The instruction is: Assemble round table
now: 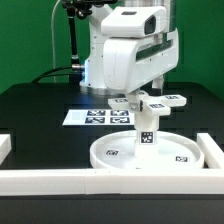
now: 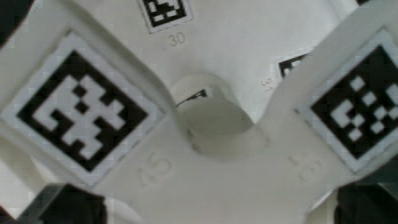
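The large rimmed disc lies flat on the black table near the front. The short thick post stands upright on its middle, with a tag facing the camera. The cross-shaped piece sits level on top of the post. My gripper reaches down onto it from above and is shut on one of its arms. In the wrist view the cross-shaped piece fills the picture, with large tags on two arms. My dark fingertips show at either side of the white plastic.
The marker board lies flat behind the disc, toward the exterior view's left. Long white rail bars run along the front edge and up both sides. The arm's white body stands well behind the disc.
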You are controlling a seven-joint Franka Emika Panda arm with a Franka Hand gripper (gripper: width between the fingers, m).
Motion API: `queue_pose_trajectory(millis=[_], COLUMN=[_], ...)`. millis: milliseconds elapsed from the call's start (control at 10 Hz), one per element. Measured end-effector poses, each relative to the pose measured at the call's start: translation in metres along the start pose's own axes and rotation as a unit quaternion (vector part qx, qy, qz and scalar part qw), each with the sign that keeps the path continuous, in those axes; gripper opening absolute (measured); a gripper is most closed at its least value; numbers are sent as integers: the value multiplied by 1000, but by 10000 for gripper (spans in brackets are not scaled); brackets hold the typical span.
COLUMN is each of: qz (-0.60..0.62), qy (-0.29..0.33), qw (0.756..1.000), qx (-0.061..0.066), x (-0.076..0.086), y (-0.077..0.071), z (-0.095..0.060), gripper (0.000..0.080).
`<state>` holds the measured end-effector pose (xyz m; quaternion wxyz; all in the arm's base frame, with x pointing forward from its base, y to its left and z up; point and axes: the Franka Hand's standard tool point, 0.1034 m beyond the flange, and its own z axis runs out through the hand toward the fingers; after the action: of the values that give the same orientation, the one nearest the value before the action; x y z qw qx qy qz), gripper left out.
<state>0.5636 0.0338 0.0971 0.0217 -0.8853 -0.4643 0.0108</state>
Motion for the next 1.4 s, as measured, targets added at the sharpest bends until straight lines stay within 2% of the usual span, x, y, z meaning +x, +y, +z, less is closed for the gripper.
queue_pose_trajectory(millis=[100, 300, 600, 800, 1000, 1400], qz=[1, 1, 34, 142, 262, 414], qy=[0, 0, 1, 4, 12, 18], qw=[1000, 1000, 999, 990, 965, 910], qx=[0, 0, 1, 2, 9, 10], x=[0, -1, -1, -2, -2, 0], y=[0, 0, 1, 2, 1, 1], z=[0, 0, 0, 0, 0, 0], gripper=[649, 446, 446, 446, 447, 448])
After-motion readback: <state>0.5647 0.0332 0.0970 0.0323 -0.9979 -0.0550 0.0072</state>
